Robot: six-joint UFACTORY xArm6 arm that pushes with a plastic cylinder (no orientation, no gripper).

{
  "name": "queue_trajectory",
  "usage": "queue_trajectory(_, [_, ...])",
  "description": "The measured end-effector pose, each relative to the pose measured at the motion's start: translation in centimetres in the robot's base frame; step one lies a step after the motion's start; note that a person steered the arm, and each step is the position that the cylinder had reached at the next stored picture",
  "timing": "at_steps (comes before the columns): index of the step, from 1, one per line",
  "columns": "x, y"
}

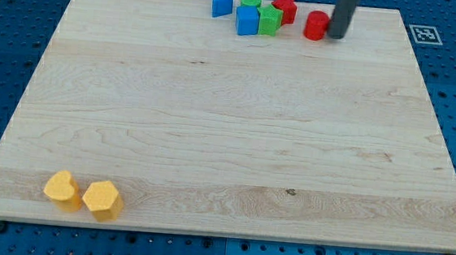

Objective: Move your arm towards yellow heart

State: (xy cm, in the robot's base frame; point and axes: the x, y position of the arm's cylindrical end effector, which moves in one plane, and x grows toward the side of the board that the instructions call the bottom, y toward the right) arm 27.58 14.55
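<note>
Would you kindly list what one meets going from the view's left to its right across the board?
Yellow heart → yellow hexagon block → blue triangular block → blue cube → green cylinder → green star-like block → red star-like block → red cylinder → my tip.

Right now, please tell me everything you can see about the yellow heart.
The yellow heart is a small, matte yellow block with a lobed outline, lying flat on the wooden board near the view's bottom left corner. Its right side touches, or almost touches, a yellow hexagon block. My tip is far away, at the view's top.
</note>
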Motion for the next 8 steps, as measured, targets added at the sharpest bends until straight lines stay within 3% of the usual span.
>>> queue_trajectory(2, [-2.0, -1.7])
queue_trajectory(4, [9.8, -1.8])
queue_trajectory(5, [13.4, -6.5])
queue_trajectory(8, [12.8, -20.1])
